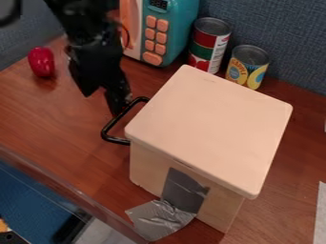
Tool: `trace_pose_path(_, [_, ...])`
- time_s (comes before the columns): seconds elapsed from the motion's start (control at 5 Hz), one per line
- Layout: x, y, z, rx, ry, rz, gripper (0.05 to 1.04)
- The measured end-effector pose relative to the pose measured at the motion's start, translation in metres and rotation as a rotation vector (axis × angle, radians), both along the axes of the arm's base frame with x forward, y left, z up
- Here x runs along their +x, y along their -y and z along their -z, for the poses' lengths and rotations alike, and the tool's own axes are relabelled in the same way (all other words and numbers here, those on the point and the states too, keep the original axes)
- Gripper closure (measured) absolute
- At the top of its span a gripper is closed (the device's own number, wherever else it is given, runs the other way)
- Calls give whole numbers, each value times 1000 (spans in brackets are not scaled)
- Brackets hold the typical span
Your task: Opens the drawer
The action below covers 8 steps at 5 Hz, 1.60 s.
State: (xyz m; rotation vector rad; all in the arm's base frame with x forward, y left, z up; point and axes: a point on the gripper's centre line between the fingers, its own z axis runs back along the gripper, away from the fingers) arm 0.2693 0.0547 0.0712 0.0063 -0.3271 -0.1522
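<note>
The black gripper [116,106] hangs at the upper left, its lower end beside the far part of the black handle [115,125]; whether they touch I cannot tell. That handle sticks out from the left side of a wooden box [210,124] with a pale, rounded-corner top. The drawer's front on that side is hidden under the top's edge, so how far it stands out cannot be seen. Grey tape [183,190] runs down the box's near side onto the table.
A red toy pepper [42,62] lies at the left. Behind the box stand a teal toy microwave [172,28], a red-green can [208,45] and a yellow-blue can [247,66]. The wooden table [70,138] ends at a front-left edge.
</note>
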Motion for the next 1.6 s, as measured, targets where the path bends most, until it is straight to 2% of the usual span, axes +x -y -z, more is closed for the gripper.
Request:
trace_pose_path(0.4, [9,7,17,-30,3,-27,83])
trace_pose_path(0.6, [12,11,30,-39,-18,-31,83])
trace_pose_path(0.8, [15,12,41,-33,-39,-32,133])
trace_pose_path(1.0, [14,9,50,-27,-67,-63,420])
trace_pose_path(1.2, [12,2,49,-29,-70,-80,725])
trace_pose_path(1.4, [13,-14,45,-44,-67,-120,910])
trace_pose_path(1.6, [13,-41,37,-28,-55,-166,946])
